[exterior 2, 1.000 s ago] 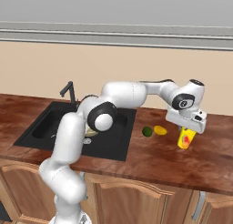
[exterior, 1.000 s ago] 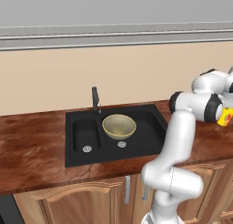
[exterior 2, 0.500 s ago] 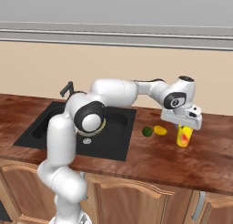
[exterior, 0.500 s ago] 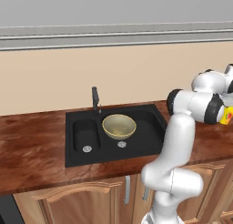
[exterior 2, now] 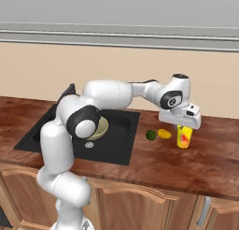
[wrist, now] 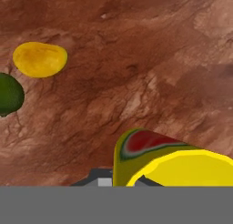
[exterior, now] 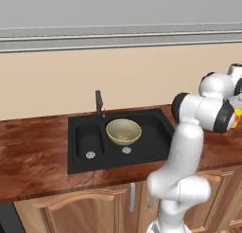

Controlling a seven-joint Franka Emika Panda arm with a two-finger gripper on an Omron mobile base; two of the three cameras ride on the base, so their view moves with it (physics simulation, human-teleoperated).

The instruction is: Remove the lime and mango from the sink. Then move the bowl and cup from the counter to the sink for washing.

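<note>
- Cup [exterior 2: 183,136]: upright in the gripper's hold, lifted off the tabletop [exterior 2: 140,163], right of the sink [exterior 2: 116,147] as the right base view shows it, w/ mango [exterior 2: 164,133] and lime [exterior 2: 151,134] lying between it and the sink's edge.
- Fingers [exterior 2: 184,127]: sit right over the cup's top, shut tight acc. to how narrow they stand; hand view has the cup's rim [wrist: 175,166] pressed up against the bottom edge where the tips are. Looks like a grip on the rim/wall, tho tips mostly hidden.
- Cup's long axis: vertical, hand holding it by the rim from above.
- Key relation: sink lies across the fruit from the cup, so the carry prob. has to pass over mango and lime – lift needs clearance or they get knocked.
- Bowl [exterior: 124,131]: already in the sink's larger basin, near the faucet [exterior: 99,103]; leaves room beside it, tho cup could clink against it.
- Fruit: both out on the tabletop, mango nearer the cup, lime nearer the sink; just beside each other, touching or not unclear.
- Judgement: fruit + bowl steps done; cup is the last item.
</note>
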